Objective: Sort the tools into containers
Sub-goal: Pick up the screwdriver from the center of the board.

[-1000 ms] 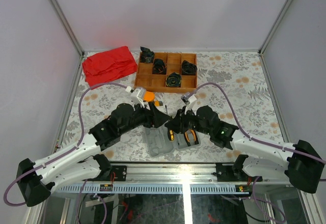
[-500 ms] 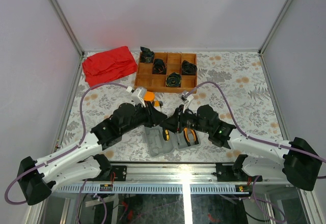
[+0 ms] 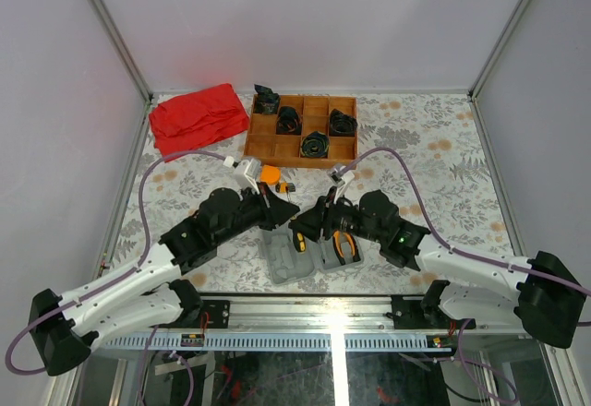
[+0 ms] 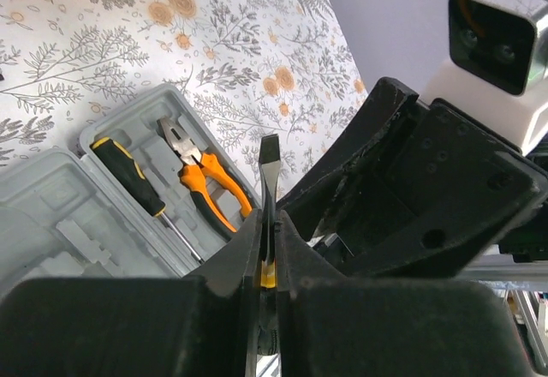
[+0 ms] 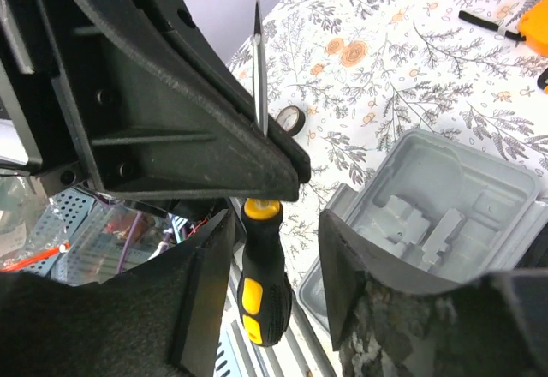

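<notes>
1. Two screwdrivers are counted. One screwdriver [image 4: 269, 167] is gripped above the case [image 4: 51, 188], and the other screwdriver [image 4: 130, 176] is laid inside it.
2. One pliers [image 4: 205, 184] is seen in the same half of the case, just beside the other screwdriver.
3. One tape measure [image 3: 270, 174] and one ring [image 5: 289, 118] are counted, both on the table [image 3: 434, 175] outside the case.
4. One tray [image 3: 268, 148] with four bundles [image 3: 316, 143] and one red cloth [image 3: 196, 115] are seen at the far side.
5. The left gripper [image 4: 269, 223] is clenched on the bare shaft of the screwdriver, and the flat blade sticks out past its fingers.
6. The right gripper [image 5: 276, 223] is released: its fingers [image 5: 205, 291] stand apart on both sides of the yellow-black handle, and a gap is seen on one side.
7. The ring is shown only by the right wrist view. The cased tools are shown clearly only by the left wrist view. The tray and cloth are shown whole only from the top.
8. From the top, part of the case is covered by the two grippers. One yellow-black handle is seen there, but it cannot be told which screwdriver it belongs to.
9. The tape measure is cut off at the edge of the right wrist view.
</notes>
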Robot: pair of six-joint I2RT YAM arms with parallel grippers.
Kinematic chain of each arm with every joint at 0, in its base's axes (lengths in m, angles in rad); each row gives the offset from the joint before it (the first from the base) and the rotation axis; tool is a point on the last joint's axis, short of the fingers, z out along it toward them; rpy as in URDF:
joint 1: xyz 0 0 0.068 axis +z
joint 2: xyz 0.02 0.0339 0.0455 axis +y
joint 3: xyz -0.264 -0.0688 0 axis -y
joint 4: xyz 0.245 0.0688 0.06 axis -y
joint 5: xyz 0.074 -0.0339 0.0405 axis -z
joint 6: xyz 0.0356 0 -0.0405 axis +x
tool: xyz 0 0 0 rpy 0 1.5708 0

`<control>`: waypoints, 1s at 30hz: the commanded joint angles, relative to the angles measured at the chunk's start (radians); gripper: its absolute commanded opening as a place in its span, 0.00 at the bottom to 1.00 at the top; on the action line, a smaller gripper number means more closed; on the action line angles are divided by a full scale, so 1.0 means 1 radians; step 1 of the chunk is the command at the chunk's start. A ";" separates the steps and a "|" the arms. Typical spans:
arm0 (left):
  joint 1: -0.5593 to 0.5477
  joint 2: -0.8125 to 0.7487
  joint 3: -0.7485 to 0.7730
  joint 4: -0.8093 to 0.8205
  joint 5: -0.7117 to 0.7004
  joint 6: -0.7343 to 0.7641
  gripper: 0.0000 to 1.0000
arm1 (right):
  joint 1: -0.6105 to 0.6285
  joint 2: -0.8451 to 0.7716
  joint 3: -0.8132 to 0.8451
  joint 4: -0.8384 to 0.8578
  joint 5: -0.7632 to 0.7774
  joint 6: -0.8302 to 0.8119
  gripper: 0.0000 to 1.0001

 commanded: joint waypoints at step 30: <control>0.000 -0.060 -0.001 -0.012 -0.147 -0.054 0.00 | 0.004 0.053 -0.002 0.111 -0.058 0.016 0.47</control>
